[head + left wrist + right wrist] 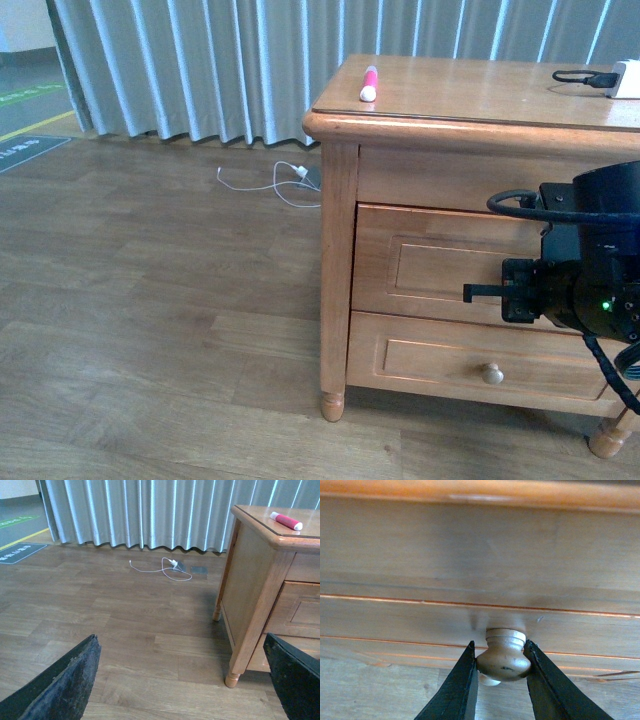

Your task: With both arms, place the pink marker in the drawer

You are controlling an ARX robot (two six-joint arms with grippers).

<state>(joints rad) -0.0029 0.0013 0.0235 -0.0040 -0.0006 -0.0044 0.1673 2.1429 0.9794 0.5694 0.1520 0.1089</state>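
Right gripper (500, 650), flat black: fingers clamped on both sides of the small round beige knob (504, 661) of the honey-brown wooden drawer (470, 615), which is shut. Pull direction judged straight out from the panel.

Short bright pink marker (368, 84): upper centre of front view, on the wooden cabinet top (470, 95). Long axis runs away from the camera, white end toward the front edge.

Left gripper (180, 639): spread, empty. The marker is at upper right of its view, well apart.
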